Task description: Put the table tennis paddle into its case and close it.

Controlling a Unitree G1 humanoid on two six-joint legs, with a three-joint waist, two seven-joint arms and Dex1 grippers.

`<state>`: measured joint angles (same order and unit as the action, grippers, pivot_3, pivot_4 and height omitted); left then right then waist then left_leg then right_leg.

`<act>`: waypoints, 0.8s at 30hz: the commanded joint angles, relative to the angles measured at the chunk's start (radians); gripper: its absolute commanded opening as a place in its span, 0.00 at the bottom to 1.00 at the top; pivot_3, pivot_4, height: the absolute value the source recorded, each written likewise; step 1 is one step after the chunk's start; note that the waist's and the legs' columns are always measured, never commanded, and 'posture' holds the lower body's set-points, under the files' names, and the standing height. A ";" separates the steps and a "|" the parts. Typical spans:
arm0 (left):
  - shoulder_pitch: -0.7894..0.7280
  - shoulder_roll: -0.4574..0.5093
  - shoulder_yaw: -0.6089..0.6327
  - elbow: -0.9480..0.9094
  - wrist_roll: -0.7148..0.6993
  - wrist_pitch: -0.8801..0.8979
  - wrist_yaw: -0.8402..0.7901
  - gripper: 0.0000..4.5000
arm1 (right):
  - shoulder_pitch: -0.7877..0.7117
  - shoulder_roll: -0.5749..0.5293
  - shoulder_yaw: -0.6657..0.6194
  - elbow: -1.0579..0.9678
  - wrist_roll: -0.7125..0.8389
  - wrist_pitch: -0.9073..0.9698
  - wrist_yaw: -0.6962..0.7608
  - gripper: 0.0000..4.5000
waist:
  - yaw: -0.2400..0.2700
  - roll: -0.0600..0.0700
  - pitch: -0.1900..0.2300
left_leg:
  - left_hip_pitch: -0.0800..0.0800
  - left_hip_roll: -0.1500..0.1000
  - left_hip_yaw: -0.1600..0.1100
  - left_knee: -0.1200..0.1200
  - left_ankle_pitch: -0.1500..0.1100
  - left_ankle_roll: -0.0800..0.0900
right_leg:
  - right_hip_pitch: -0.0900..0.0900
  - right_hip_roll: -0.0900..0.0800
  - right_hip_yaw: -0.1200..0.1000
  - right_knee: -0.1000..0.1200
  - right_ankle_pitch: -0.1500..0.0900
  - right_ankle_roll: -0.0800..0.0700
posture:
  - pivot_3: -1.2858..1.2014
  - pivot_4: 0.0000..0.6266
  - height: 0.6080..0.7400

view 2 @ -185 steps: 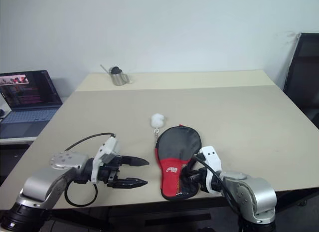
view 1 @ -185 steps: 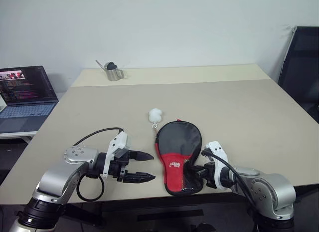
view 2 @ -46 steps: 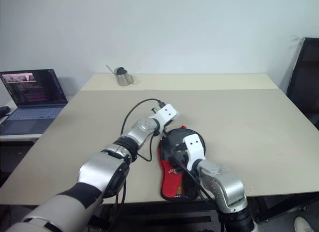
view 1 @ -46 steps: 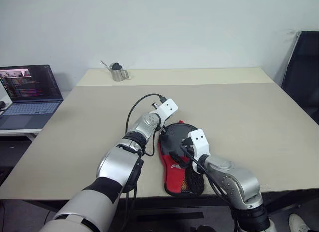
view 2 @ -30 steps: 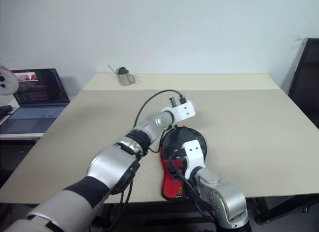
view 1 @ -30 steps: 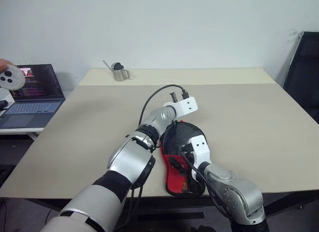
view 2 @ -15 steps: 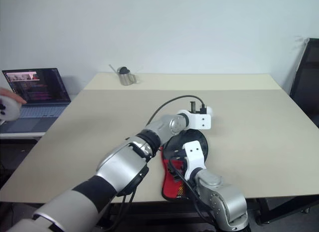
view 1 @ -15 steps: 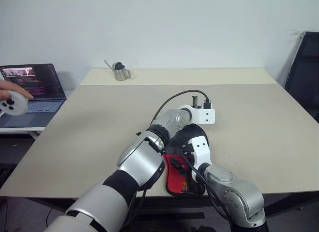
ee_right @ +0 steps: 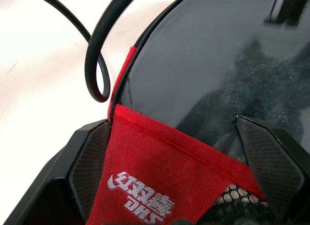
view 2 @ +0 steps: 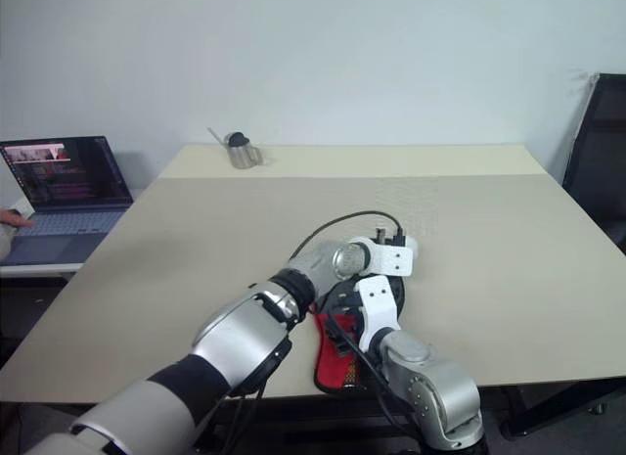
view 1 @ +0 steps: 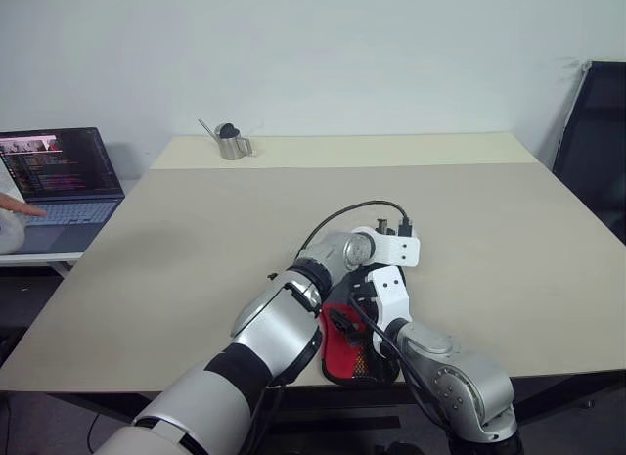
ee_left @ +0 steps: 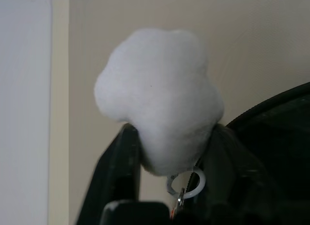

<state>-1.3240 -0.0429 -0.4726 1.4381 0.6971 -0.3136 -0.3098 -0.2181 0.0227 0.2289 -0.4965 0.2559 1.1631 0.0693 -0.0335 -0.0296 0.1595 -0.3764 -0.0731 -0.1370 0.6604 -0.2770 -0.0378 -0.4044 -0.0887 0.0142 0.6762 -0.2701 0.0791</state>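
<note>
Lately the left arm has swept from the left flank of the case to its rounded far end, while the right arm has kept its place. Left fingers (ee_left: 121, 157) pinch the lower part of a white fluffy pompom zipper pull (ee_left: 160, 94), with its small metal ring (ee_left: 186, 181) hanging just below between them. Right fingers (ee_right: 89, 162) stand spread wide, one to either side of the red lower part of the paddle-shaped soft fabric case, dark grey above and red below with a black mesh pocket (ee_right: 203, 65). That case lies flat on the beige surface (view 1: 196, 230) directly beneath the right fingers and just beside the left ones. By judgement, the table tennis paddle is already enclosed and the step in hand is the zipper run, now late in its course. Next, the pull should be let go cleanly and both arms drawn clear without dragging the case; whether the zipper is fully home cannot be confirmed. Only the left wrist view reveals the pompom and ring, which the arm hides in the head views. Logo, mesh and a black cable (ee_right: 97, 65) just beyond the right fingers are legible in the right wrist view, whereas the head views give the overall layout.
</note>
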 commanded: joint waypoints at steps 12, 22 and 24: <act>-0.038 0.076 0.050 -0.055 -0.059 -0.080 -0.056 0.64 | -0.046 -0.016 0.027 0.213 0.002 0.045 0.058 1.00 | -0.015 0.000 0.000 | 0.016 0.006 0.002 -0.002 0.000 0.000 | 0.016 0.003 -0.001 -0.003 0.000 0.001 | 0.52 0.24 1.00; -0.033 0.190 0.232 -0.099 -0.271 -0.176 -0.261 0.99 | -0.096 -0.038 -0.030 0.210 0.018 0.026 0.105 1.00 | -0.022 0.001 0.000 | 0.015 0.012 0.002 -0.002 0.000 0.000 | 0.016 0.005 -0.001 -0.003 0.000 0.001 | 0.52 0.24 1.00; -0.015 0.225 0.296 -0.117 -0.357 -0.179 -0.390 0.99 | -0.102 -0.044 -0.059 0.177 0.038 0.022 0.124 1.00 | -0.021 0.001 0.000 | 0.015 0.012 0.002 -0.002 0.000 0.000 | 0.016 0.005 -0.001 -0.003 0.000 0.001 | 0.52 0.24 1.00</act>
<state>-1.3353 0.1575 -0.2290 1.3670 0.4144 -0.4707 -0.6205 -0.3430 -0.0078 0.1915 -0.3523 0.2784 1.1528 0.1828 -0.0548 -0.0284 0.1597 -0.3619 -0.0609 -0.1350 0.6583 -0.2769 -0.0380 -0.3887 -0.0838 0.0127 0.6727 -0.2704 0.0797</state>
